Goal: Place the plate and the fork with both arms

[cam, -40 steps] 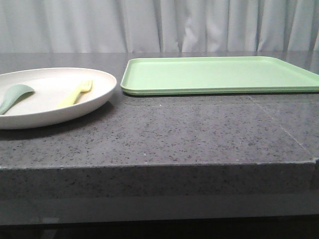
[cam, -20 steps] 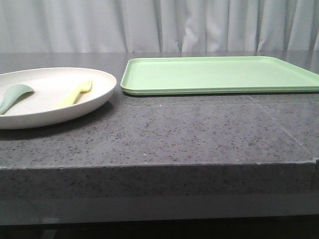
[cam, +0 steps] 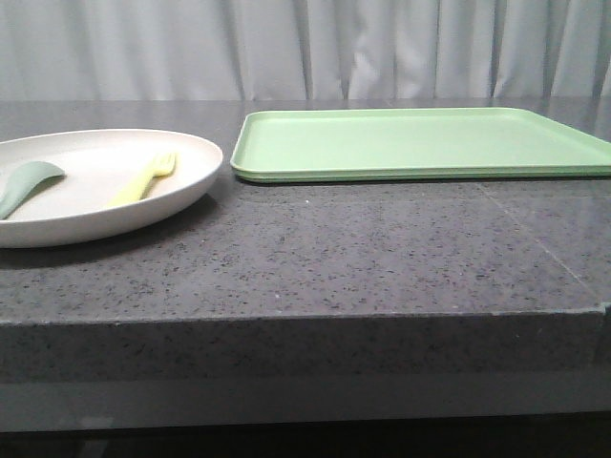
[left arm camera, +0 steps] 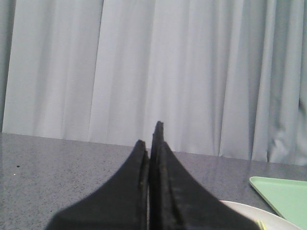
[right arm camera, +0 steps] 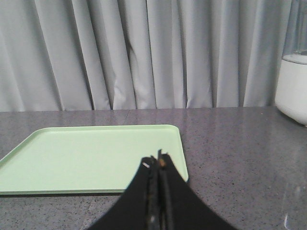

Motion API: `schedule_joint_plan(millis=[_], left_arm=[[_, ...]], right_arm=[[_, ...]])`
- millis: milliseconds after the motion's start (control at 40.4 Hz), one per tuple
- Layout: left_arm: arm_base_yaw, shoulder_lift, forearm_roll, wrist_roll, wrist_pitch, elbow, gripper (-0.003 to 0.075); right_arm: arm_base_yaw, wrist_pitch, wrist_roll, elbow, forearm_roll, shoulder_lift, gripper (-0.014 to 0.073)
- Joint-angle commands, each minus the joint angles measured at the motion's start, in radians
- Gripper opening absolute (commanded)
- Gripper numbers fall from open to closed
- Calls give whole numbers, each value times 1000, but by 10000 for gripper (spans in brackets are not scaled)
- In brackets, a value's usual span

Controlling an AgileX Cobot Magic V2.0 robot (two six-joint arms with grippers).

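My left gripper (left arm camera: 151, 143) and right gripper (right arm camera: 157, 163) are both closed, holding nothing. The fork (cam: 143, 178) lies in the plate (cam: 181, 191), far left. I should open wide and come down slowly.

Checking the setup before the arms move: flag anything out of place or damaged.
Nothing stands out. The fork and a spoon lie inside the plate, beside the bare green tray. No spill or damage shows.

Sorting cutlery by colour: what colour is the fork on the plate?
Pale yellow; the fork shows best in the front view.
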Motion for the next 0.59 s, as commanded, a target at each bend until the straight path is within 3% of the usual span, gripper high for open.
schedule_joint_plan(millis=[0,248,495,569], left_arm=[[0,125,22,-1,26,-129,-18],[0,415,96,-1,192,-331,-18],[0,479,96,-1,168,-352,-16],[0,479,96,-1,163,-352,11]], right_arm=[[-7,1,-10,-124,5,136,-59],[-7,11,-10,-252,27,398,-59],[-7,-22,-10,-254,27,442,-52],[-7,-21,-10,-254,27,442,-4]])
